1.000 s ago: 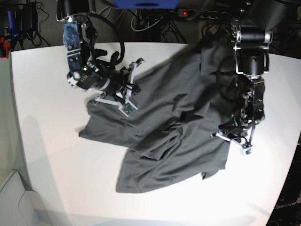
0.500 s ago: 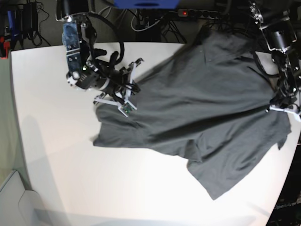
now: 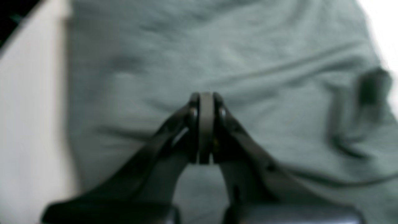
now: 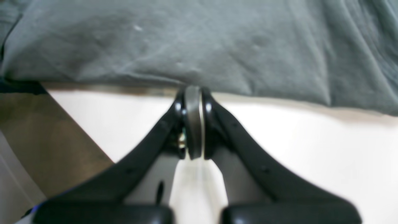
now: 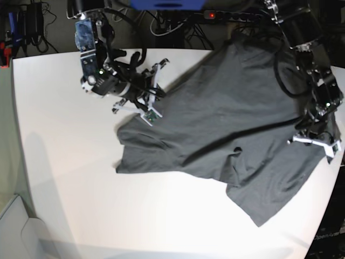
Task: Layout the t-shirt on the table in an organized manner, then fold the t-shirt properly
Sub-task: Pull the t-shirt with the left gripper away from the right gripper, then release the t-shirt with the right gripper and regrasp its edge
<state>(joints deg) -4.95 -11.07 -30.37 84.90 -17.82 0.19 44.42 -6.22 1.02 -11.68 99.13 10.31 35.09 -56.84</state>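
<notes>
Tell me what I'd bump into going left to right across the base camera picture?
Bare white smooth table → right gripper, jaws shut → dark charcoal-grey wrinkly cloth t-shirt → left gripper, jaws shut.

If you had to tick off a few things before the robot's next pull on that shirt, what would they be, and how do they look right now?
1. Left gripper shut: ok. Pinching the t-shirt: cannot tell, picture blurred.
2. Right gripper shut: ok, at the shirt's edge; cloth between the jaws: cannot tell.
3. Shirt flat: not ok, creased, a flap folded near the middle.
4. Shirt fully on the table: not ok, reaches past the far edge.
5. Sleeves and collar spread out: cannot tell.
</notes>
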